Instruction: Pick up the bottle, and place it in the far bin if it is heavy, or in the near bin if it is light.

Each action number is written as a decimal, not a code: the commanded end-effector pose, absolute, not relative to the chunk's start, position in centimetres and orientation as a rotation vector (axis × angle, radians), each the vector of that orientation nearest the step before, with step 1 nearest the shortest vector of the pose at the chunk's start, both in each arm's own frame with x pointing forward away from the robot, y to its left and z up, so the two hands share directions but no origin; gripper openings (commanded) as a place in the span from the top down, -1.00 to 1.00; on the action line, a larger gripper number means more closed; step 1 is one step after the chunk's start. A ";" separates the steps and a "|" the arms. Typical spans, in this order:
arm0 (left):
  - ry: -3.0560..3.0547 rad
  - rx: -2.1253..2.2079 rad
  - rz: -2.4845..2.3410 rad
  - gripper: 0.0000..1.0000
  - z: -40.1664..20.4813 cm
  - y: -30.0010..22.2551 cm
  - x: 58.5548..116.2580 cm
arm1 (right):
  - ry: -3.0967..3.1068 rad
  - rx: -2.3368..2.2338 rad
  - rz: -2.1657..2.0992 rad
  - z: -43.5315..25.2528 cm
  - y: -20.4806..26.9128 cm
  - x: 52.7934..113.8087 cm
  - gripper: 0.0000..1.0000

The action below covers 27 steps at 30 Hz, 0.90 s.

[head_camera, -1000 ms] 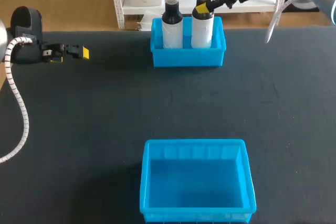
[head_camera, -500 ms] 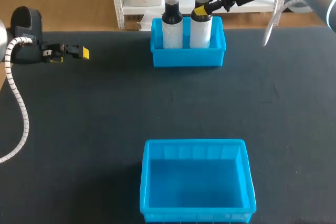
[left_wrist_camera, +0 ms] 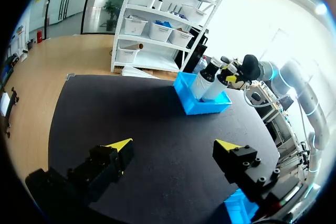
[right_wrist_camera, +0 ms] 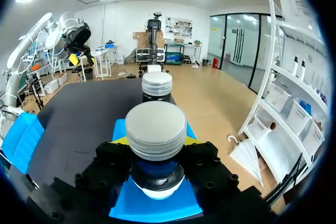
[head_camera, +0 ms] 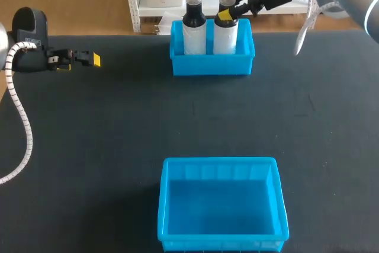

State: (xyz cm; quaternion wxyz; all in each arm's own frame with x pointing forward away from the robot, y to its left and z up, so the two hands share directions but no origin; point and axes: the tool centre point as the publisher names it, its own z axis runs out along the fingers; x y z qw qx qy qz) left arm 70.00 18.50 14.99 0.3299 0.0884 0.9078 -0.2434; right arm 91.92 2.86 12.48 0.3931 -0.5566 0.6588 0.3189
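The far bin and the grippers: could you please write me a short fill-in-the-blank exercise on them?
The far bin holds ___ bottles. The right gripper is shut on one bottle by its ___. The near bin is ___. The left gripper has its fingers ___.
Missing words: two; neck; empty; open.

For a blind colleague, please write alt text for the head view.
The right gripper holds a bottle by its neck, upright in the far bin beside a second bottle. The near bin is empty; the left gripper hangs over the table's left side.
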 end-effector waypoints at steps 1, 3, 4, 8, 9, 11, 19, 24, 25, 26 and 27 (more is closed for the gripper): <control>2.375 0.231 -0.637 -1.00 15.0 18.5 70.0 | 1.649 -1.492 0.926 12.5 3.0 93.0 1.00; 2.375 0.231 -0.637 -1.00 15.0 18.5 70.0 | 1.650 -1.492 0.928 12.4 3.0 93.1 1.00; 2.375 0.231 -0.637 -1.00 15.0 18.5 70.0 | 1.650 -1.493 0.929 12.4 3.0 93.1 1.00; 2.375 0.231 -0.637 -1.00 15.0 18.5 70.0 | 1.654 -1.493 0.933 12.3 3.0 93.0 1.00; 2.375 0.231 -0.637 -1.00 15.0 18.5 70.0 | 1.655 -1.494 0.934 12.3 3.0 93.0 1.00; 2.375 0.231 -0.637 -1.00 15.0 18.5 70.0 | 1.656 -1.497 0.937 12.2 3.0 93.0 0.64; 2.375 0.231 -0.637 -1.00 15.0 18.5 70.0 | 1.667 -1.501 0.942 12.1 2.9 93.2 -1.00; 2.375 0.231 -0.637 -1.00 15.0 18.5 70.0 | 1.677 -1.498 0.937 12.4 2.5 93.1 -1.00; 2.375 0.231 -0.637 -1.00 15.0 18.5 70.0 | 1.683 -1.496 0.930 12.5 2.3 93.0 -1.00; 2.375 0.231 -0.637 -1.00 15.0 18.5 70.0 | 1.693 -1.496 0.919 12.6 2.1 92.9 -1.00; 2.375 0.231 -0.637 -1.00 15.0 18.5 70.0 | 1.695 -1.496 0.914 12.8 1.9 92.8 -1.00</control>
